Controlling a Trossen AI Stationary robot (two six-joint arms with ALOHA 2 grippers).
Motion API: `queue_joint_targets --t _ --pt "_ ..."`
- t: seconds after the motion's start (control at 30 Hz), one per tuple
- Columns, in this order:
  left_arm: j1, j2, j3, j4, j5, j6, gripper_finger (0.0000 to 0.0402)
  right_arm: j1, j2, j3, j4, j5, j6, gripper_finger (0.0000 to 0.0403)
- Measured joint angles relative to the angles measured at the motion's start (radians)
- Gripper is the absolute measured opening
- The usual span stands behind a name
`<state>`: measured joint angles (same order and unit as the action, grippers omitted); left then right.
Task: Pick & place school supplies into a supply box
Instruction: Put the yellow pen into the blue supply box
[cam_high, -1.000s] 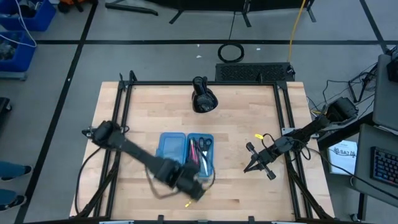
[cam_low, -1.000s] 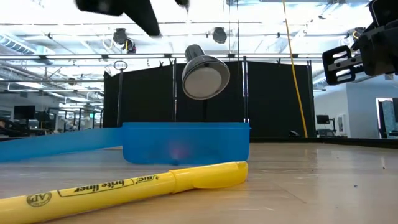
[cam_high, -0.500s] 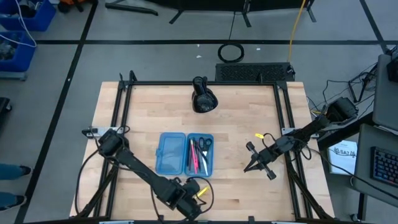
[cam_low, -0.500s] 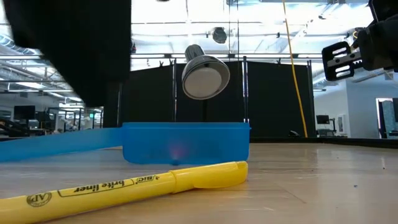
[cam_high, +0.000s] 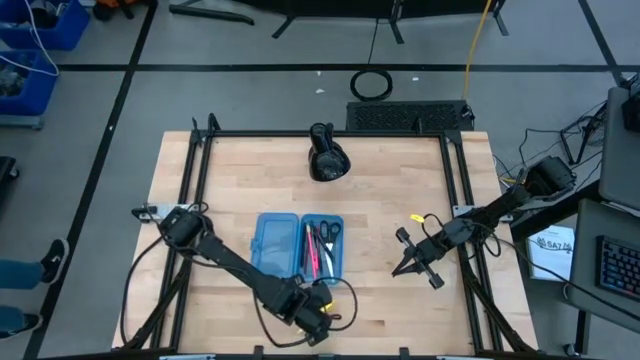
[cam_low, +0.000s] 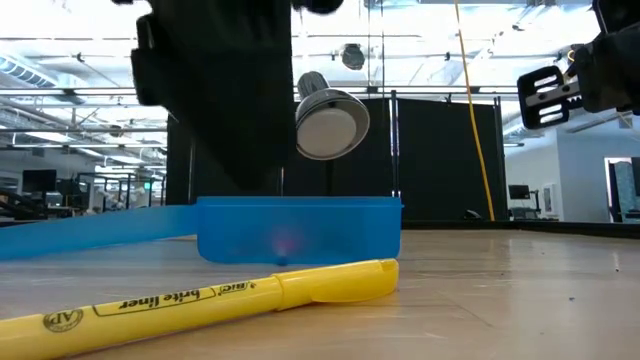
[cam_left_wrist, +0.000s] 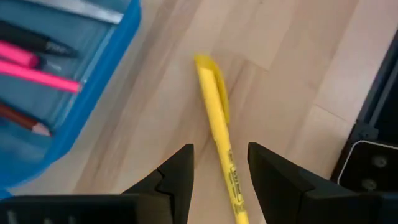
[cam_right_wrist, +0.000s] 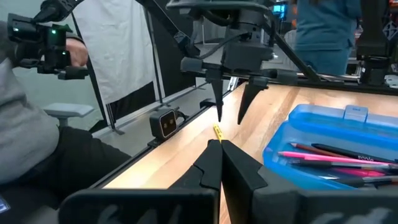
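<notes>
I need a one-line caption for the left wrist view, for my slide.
Left gripper, fingers open, above the yellow highlighter lying beside the blue supply box.

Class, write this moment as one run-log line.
left gripper: fingers open, straddling yellow highlighter | right gripper: shut, idle | supply box: open

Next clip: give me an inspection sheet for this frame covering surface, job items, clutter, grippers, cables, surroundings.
Surface: wooden table, framed by black rails.
Job's things: open blue supply box holding pink pen, scissors and other pens; yellow highlighter on the table beside it.
Clutter: black lumpy object at the far edge.
Grippers: left gripper open, straddling the highlighter from above; right gripper shut, empty, waiting at right.
Cables: coiled cable on the floor and yellow cord hanging behind the table.
Surroundings: blue bins; seated person.
</notes>
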<state>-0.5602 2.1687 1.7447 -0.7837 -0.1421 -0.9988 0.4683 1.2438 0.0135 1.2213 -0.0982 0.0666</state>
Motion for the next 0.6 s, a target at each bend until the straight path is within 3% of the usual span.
queue_joint_targets --t 0.17,0.37,0.6 --pt "0.019 0.014 0.000 0.075 0.091 0.006 0.0157 0.000 0.000 0.000 -0.006 0.002 0.000 0.0000" --pt "0.014 0.013 0.000 0.033 0.076 0.001 0.0165 -0.006 0.000 0.000 -0.050 0.069 0.000 0.0000" --pt "0.008 0.045 0.000 0.042 0.063 -0.003 0.0166 -0.012 0.000 0.000 -0.051 0.074 0.000 0.0000"
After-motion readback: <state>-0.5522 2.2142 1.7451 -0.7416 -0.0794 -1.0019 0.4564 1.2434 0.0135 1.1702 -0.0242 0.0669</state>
